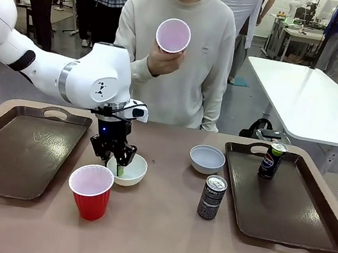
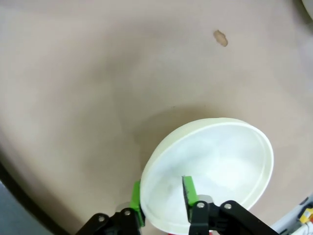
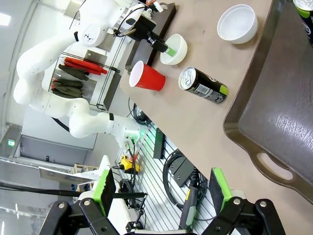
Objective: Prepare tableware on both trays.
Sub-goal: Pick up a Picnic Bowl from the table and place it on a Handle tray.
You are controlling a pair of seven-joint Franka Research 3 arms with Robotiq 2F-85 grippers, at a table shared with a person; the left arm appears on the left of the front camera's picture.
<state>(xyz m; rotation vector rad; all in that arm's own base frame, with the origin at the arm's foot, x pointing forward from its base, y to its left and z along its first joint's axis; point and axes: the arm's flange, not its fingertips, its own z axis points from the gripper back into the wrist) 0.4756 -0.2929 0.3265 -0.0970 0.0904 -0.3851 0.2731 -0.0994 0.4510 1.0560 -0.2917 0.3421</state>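
So, one soda can (image 1: 272,160) stands on the right tray (image 1: 300,216); left of it, on the desk (image 1: 157,238), sit the second can (image 1: 212,197), red cup (image 1: 90,192) and far bowl (image 1: 207,159). Your left pincer (image 2: 161,190) straddles the rim of the near bowl (image 2: 215,161), unclamped; right pincer (image 3: 161,183) gapes empty.

Item one, front view: the first slim black soda can (image 1: 212,199), standing on the brown worktop (image 1: 156,241), carries the brand word "PEPSI" in pale capitals just below its top rim. The smaller print lower on its side is too fine to read.

Item two, front view: the second slim black soda can (image 1: 272,161), standing on the right-hand dark brown glossy plastic tray (image 1: 306,235), shows the round red, white and blue brand emblem on its side. The lettering around the emblem cannot be made out.

Item three, right wrist view: print on the first slim black soda can (image 3: 201,86) is blurred and unreadable
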